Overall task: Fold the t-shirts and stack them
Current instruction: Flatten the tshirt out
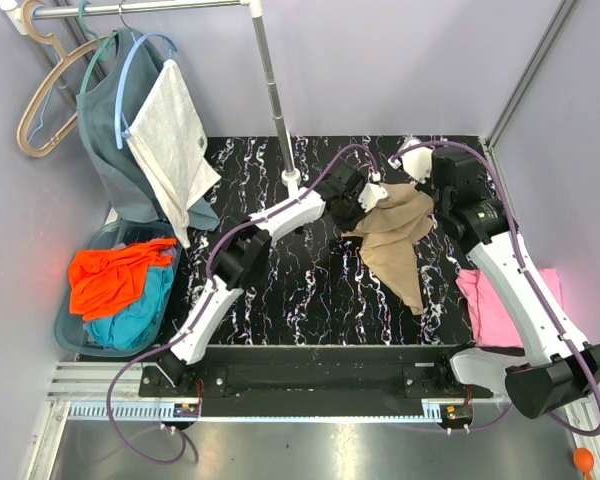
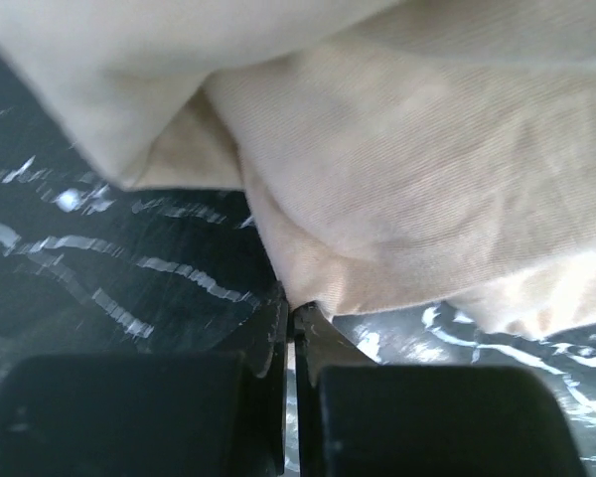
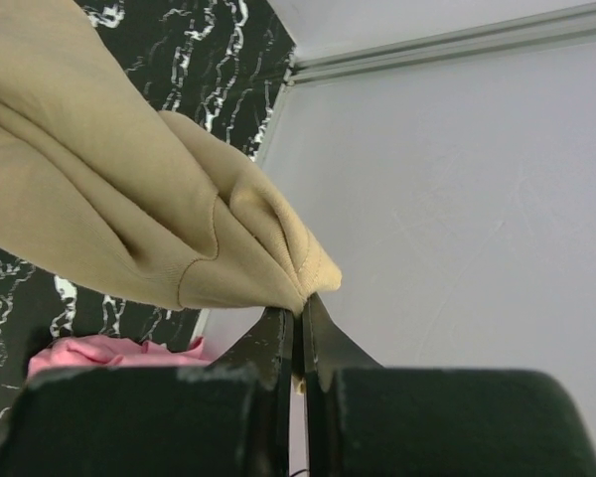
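Left gripper point(image 2: 290, 316) and right gripper point(image 3: 300, 310) are both clamped on the tan t-shirt point(image 1: 395, 240), upper-middle of the overhead view, but the left's thin pinch could easily slip off.

No writing, label, brand mark or number can be read in any of the three views. The tan t-shirt point(image 1: 395, 240), the pink t-shirt point(image 1: 492, 302), the orange t-shirt point(image 1: 105, 280) and the teal t-shirt point(image 1: 132, 322) show only plain cloth, with no legible print or tag.
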